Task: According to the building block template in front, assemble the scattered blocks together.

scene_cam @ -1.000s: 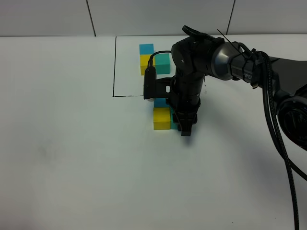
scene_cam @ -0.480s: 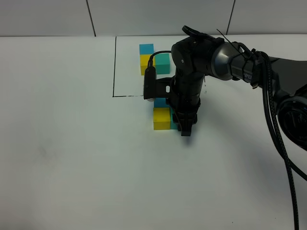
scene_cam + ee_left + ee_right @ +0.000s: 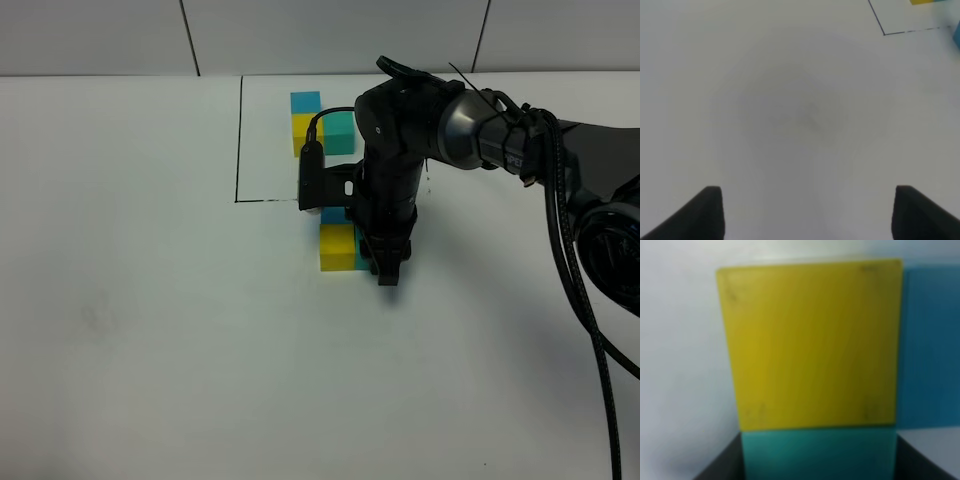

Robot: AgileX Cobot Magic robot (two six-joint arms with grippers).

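The building block template stands at the back inside a thin black line [image 3: 240, 140]: a blue cube [image 3: 305, 101], a yellow cube [image 3: 305, 130] and a teal-green cube [image 3: 340, 131]. Just in front of the line lie the scattered blocks. The yellow block [image 3: 337, 247] [image 3: 810, 340] touches the blue block [image 3: 333, 213] [image 3: 930, 340], which the arm mostly hides. My right gripper [image 3: 384, 268] [image 3: 820, 460] points down beside them, shut on the teal-green block [image 3: 820, 450], which sits flush against the yellow one. My left gripper [image 3: 807, 215] hovers open over bare table, out of the high view.
The white table [image 3: 150, 330] stretches wide on the left and in front. The right arm's black cable [image 3: 580, 300] hangs along the right side. A corner of the black line [image 3: 885, 34] shows in the left wrist view.
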